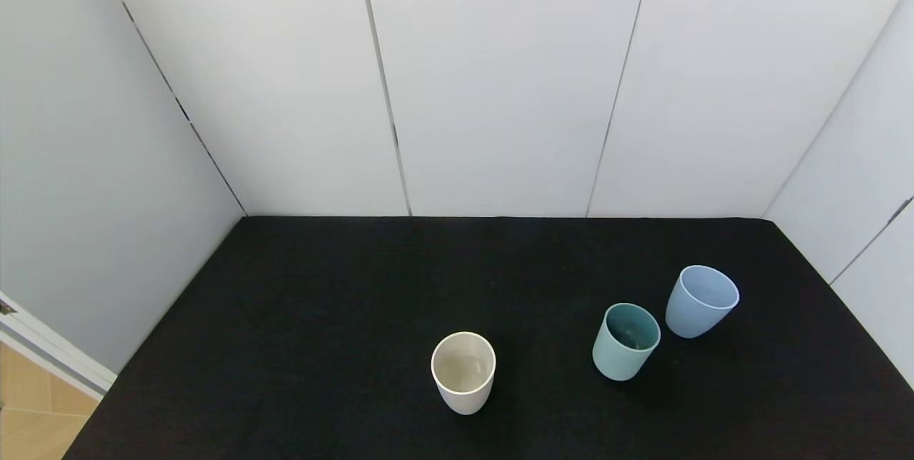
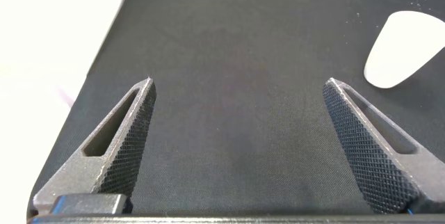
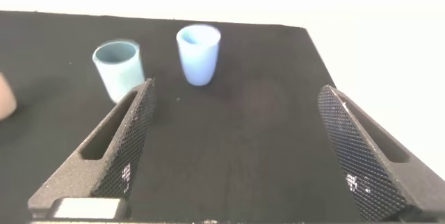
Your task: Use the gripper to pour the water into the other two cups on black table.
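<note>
While blue cup [image 1: 701,301] flanks green cup [image 1: 625,341], white cup [image 1: 463,372] apart.

The left gripper [image 2: 238,92] shows two dark grey, wedge-shaped fingers [image 2: 128,140]; each has a diamond-knurled inner face and a long slot through its side; the right gripper [image 3: 236,99] has the same tapered, knurled, slotted fingers [image 3: 118,144].

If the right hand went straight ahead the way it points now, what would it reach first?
Probably nothing close: the open right hand faces bare black cloth table. The pale periwinkle-blue tumbler and mint-green tumbler stand farther off, toward one finger's side; depth is unclear.
</note>
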`<action>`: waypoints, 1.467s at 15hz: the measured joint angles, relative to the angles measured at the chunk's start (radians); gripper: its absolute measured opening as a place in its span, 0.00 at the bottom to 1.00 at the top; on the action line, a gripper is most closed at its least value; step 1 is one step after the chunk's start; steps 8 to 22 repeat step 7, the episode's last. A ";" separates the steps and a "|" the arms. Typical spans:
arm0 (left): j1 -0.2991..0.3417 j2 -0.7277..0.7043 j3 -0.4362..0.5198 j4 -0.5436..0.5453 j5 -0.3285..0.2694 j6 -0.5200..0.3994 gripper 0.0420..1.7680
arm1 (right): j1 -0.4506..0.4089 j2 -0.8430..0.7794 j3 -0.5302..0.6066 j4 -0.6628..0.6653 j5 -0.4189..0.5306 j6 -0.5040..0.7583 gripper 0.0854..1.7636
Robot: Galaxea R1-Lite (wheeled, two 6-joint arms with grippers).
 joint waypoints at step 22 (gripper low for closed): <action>0.000 0.000 0.000 0.000 0.000 0.000 0.97 | 0.002 -0.007 0.032 0.054 0.025 0.024 0.96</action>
